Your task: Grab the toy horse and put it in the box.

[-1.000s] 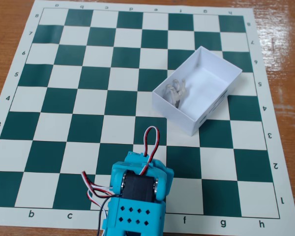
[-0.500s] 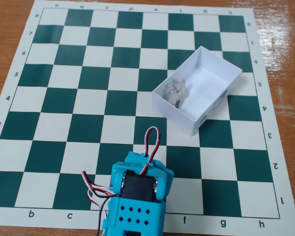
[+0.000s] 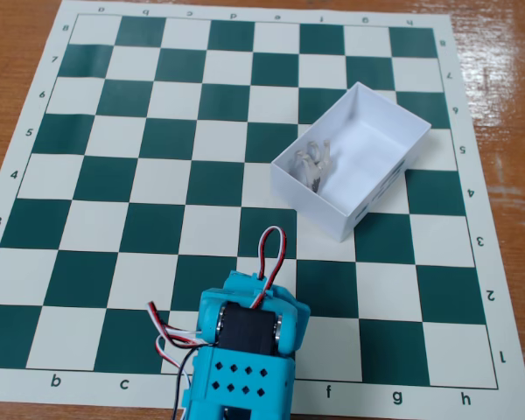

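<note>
The arm (image 3: 242, 350) is built of bright turquoise plastic, blocky with rounded corners. A black servo body (image 3: 248, 330) sits in its upper bracket between silver metal discs. The lower housing carries two rows of small diamond-shaped holes (image 3: 238, 374). Red, white and black cables (image 3: 269, 254) loop out at the top and the left side.

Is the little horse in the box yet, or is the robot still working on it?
It looks done: the toy horse lies inside the white box, near its left end in the fixed view. Nothing seems to be in hand; the blue arm sits folded at the board's bottom edge, its fingers out of sight. Nothing appears left.
</note>
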